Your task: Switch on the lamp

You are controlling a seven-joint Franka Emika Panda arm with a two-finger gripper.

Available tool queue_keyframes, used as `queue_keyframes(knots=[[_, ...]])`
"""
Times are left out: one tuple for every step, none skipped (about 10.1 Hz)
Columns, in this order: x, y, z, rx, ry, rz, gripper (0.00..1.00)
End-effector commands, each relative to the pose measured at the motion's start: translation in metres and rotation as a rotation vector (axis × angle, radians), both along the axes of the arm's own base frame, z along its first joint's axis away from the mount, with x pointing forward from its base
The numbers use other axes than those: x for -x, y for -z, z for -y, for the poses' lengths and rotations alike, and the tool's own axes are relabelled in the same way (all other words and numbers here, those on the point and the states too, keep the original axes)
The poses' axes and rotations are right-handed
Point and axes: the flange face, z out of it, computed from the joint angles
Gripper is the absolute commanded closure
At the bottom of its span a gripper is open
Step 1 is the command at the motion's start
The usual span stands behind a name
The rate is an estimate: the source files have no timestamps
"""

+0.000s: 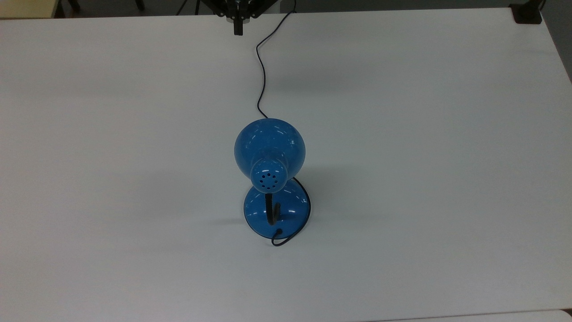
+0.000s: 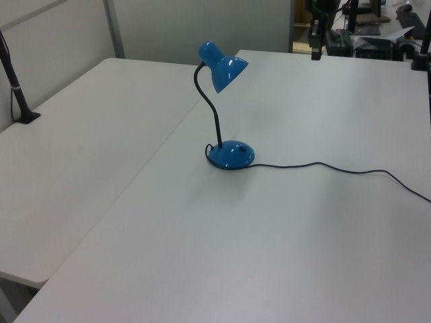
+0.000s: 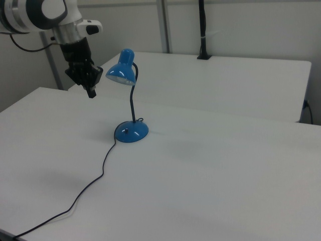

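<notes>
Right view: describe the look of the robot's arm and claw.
The arm is glossy white with rounded segments and black joint bands; a thin black cable loops beside it. Its wrist narrows to a black claw with slim dark fingers, which also shows as a black tip in the top view.

Glossy blue lamp (image 1: 270, 154), black gooseneck; black cord (image 1: 261, 80); white table (image 1: 424, 134).

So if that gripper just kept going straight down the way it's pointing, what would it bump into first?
Probably the bare table. The gripper points down, off to the right view's left of the lamp; the cord seems to run nearby, but depth is unclear.
</notes>
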Motion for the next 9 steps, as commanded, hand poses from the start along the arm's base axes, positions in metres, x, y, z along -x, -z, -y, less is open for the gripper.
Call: queue_keyframes(knots=[[-0.001, -0.001, 0.002, -0.013, -0.039, -0.005, 1.0], [-0.001, -0.001, 0.001, -0.012, -0.048, -0.007, 1.0], [0.0, -0.001, 0.002, -0.012, -0.048, -0.009, 1.0], [0.001, 0.0, 0.002, -0.012, -0.048, -0.017, 1.0], [0.004, 0.007, 0.003, -0.012, -0.048, -0.027, 1.0], [0.011, 0.018, 0.001, -0.013, -0.055, -0.046, 1.0], [0.023, 0.026, 0.002, -0.019, -0.06, -0.016, 1.0], [0.039, 0.035, 0.002, -0.037, -0.064, 0.01, 1.0], [0.049, 0.041, 0.002, -0.059, -0.062, 0.016, 1.0]])
